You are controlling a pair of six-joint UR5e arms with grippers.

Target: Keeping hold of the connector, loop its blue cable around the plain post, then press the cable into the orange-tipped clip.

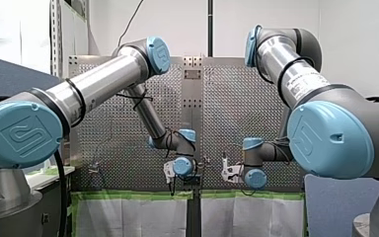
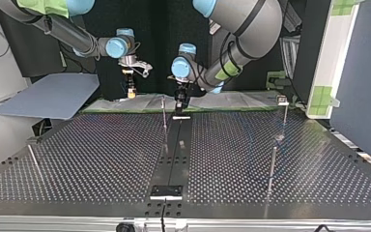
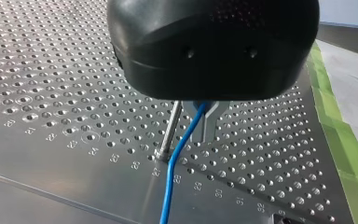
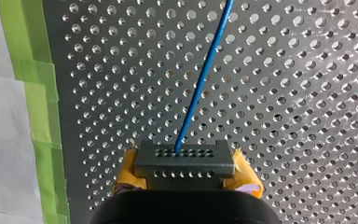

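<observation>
**Front view:** Our left end effector and our right end effector hung low over the perforated tabletop, near each other.

**Top view:** The plain post stood upright near the tabletop's far edge. Our left end effector was just beside the post. Our right end effector was farther off on the post's other side, raised above the surface.

**Left wrist view:** The blue cable ran out from under our left end effector and passed close by the foot of the post. We could not tell whether the cable touched the post, nor whether this end effector was open or closed.

**Right wrist view:** Our right end effector was clamped on the grey connector, with a yellow pad pressed to each side. The cable left the connector's face and ran straight away over the tabletop. Green tape edged the tabletop to one side.
</observation>
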